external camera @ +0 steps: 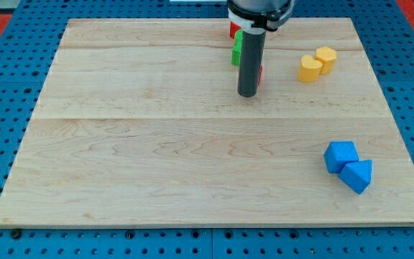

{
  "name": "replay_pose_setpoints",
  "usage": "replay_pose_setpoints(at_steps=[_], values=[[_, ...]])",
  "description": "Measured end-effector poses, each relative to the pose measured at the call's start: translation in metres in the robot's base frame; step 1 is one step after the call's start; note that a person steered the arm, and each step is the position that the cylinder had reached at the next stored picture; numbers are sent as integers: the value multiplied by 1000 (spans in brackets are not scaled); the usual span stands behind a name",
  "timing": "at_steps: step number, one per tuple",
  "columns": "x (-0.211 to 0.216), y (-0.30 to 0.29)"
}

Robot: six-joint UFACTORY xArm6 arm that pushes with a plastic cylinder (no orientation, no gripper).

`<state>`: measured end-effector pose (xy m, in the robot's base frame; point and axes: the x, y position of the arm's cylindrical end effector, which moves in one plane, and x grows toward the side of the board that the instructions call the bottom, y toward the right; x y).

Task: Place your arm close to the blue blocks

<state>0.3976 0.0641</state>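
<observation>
Two blue blocks lie touching at the view's lower right: a blue cube-like block [340, 156] and a blue wedge-shaped block [357, 176] just below and right of it. My tip [248, 94] rests on the board in the upper middle, far to the upper left of the blue blocks. The rod hides most of a green block [236, 48] and two red blocks, one above it [233, 29] and one at the rod's right [260, 73].
Two yellow blocks sit touching at the upper right: a heart-like one [309, 70] and a hexagonal one [326, 59]. The wooden board [157, 144] lies on a blue pegged surface.
</observation>
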Motion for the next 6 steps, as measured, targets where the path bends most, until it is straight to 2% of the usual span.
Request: replay_pose_setpoints(at_steps=[3, 6], values=[[1, 49], [-20, 41]])
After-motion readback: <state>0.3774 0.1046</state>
